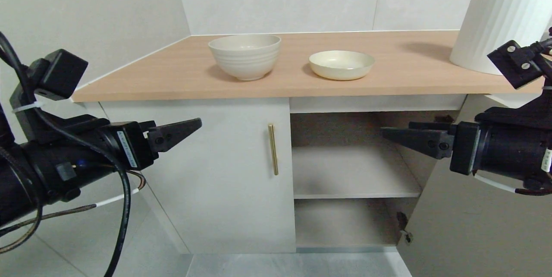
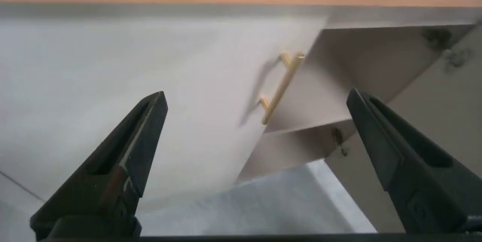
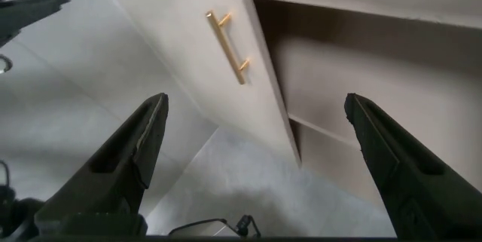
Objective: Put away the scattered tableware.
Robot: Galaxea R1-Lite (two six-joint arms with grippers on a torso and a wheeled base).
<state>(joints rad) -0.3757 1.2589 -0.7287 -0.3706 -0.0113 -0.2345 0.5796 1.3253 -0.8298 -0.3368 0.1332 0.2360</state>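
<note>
Cabinet (image 1: 215, 182), pale and low: straight ahead of both my claws, with its shut door facing my left claw (image 1: 195, 123) and its opened half, holding two shelves (image 1: 353, 173), facing my right claw (image 1: 394, 129). Open door (image 1: 448, 234): swung out below and beside my right claw. Wooden worktop (image 1: 172, 74): caps the cabinet, above both claws. Ribbed white cylinder (image 1: 504, 14): stands on the worktop, high above my right claw. Deep bowl (image 1: 245, 56), cream: on the worktop, above and beyond my left claw, well apart from it. Shallow dish (image 1: 341, 64), cream: on the worktop just beside the deep bowl, not touching it, above and inward of my right claw. Brass handle (image 1: 273, 149): upright on the shut door, between my two claws. Left claw: fingers spread wide, holding nothing. Right claw: likewise spread wide and holding nothing.
</note>
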